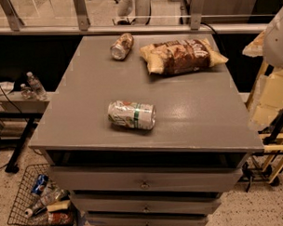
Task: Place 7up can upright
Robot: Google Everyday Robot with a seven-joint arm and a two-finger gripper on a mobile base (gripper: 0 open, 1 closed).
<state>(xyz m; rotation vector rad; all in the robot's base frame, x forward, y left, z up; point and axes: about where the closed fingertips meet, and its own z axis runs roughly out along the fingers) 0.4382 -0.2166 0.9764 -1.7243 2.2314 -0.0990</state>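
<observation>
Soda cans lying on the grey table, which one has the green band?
The dented silver-white can near the front edge; the brownish-gold can lies at the back beside the brown chip bag. The gripper is in view at the right edge.

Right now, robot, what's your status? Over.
Gripper in view at the right edge. 7up can lying on its side, tabletop centre. Brown can, chip bag behind, apart from it.

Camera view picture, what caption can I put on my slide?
7up can lying sideways on the gray cabinet, brownish can and chip bag behind it; claw in view at the right edge.
</observation>
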